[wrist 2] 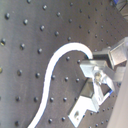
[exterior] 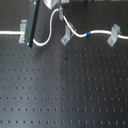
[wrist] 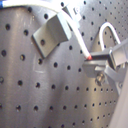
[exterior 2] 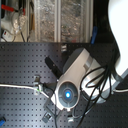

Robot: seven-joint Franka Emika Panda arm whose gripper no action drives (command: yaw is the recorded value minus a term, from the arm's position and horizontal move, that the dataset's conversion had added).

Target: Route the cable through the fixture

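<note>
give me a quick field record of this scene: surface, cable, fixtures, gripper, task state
surface: black perforated board
cable: white cable with a blue band, running along the far edge of the board in the first exterior view
fixtures: three grey metal clips, left clip, middle clip, right clip
gripper: gripper shut on the cable, above the gap between the left and middle clips
cable at clips: reaches all three; whether it is seated in them cannot be told
task state: routing under way
</note>
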